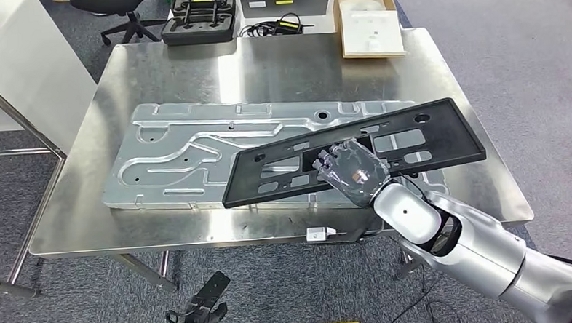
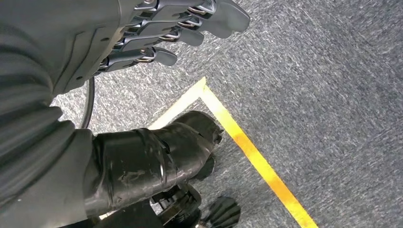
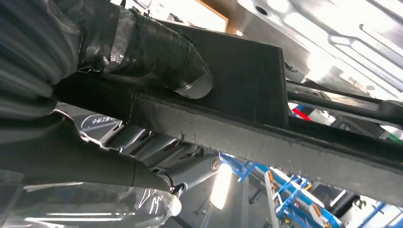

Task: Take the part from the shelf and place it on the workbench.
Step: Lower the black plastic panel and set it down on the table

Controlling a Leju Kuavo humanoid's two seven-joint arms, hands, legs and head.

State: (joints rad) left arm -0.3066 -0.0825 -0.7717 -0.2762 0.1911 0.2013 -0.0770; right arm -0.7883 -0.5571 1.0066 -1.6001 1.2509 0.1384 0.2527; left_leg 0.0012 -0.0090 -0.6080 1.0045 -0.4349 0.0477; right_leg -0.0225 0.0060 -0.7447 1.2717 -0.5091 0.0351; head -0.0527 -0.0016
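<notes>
1. Presently, my right hand (image 1: 354,174) grips the black part (image 1: 355,151) near the middle of its long near edge; in the right wrist view the fingers lie on the upper face and the thumb is beneath.
2. Taking the workbench (image 1: 478,124) as landmark: the part hangs above its near half, tilted, its far-right end higher, overlapping the ribbed silver panel (image 1: 188,155) that lies flat on the bench. Whether the low end touches the panel I cannot tell.
3. My left hand (image 2: 157,33) hangs off the bench, above grey carpet and a yellow floor line (image 2: 252,147), fingers loosely apart and holding nothing.
4. Step judged: placing, late in the task; the shelf pickup appears complete.
5. Next move calls for levelling the part, lowering it onto the bench, then releasing without dragging the panel.
</notes>
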